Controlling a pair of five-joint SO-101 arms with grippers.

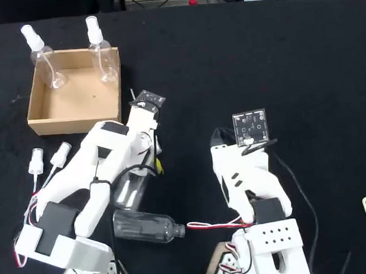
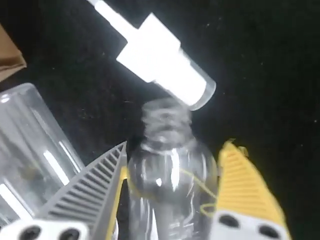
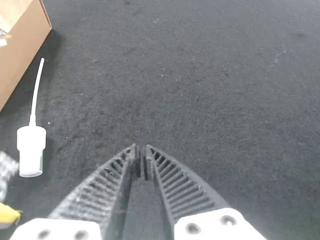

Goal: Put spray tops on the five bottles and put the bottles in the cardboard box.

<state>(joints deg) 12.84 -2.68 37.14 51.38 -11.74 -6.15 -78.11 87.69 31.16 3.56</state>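
Already two capped bottles [image 1: 104,60] in box [image 1: 74,125], left jaws gripping uncapped bottle [image 2: 170,182], right jaws closed.

Even overhead light falls on the black desk [image 1: 278,63], whose cloth swallows nearly every shadow in the high view; the white arms stand bright against it. The cardboard box [image 1: 75,123] is lit flat inside. In the left wrist view, the spray top [image 2: 162,62] burns out to plain white, and glare streaks run down the open bottle [image 2: 170,172] held in the left end effector [image 2: 175,147] and the second bottle [image 2: 35,150] beside it. In the right wrist view, the desk reads grey, with darker shade along the box wall.
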